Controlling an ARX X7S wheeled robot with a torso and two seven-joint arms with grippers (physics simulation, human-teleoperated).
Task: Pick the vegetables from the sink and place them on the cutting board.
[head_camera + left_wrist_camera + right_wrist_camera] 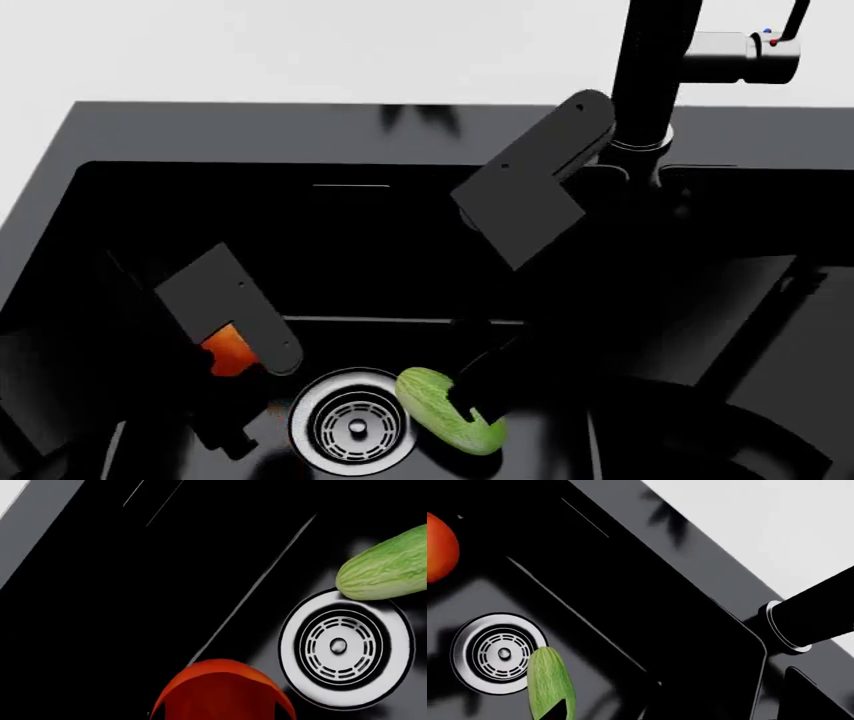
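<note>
The red tomato [223,692] sits between my left gripper's [238,372] jaws, dark fingers pressing in on both its sides; in the head view only a sliver of the tomato [227,350] shows behind a finger. The light-green cucumber [447,412] lies on the floor of the black sink [400,215] beside the steel drain [356,428]. My right gripper [483,392] hangs open over the cucumber's far end, and one fingertip [562,711] overlaps the cucumber [547,677]. The cutting board is out of view.
A tall black faucet [654,90] with a steel handle [741,52] rises at the sink's back right rim. My right forearm [534,190] reaches in over the sink from the front right. White counter [334,50] lies beyond the sink. A second basin [747,330] is at the right.
</note>
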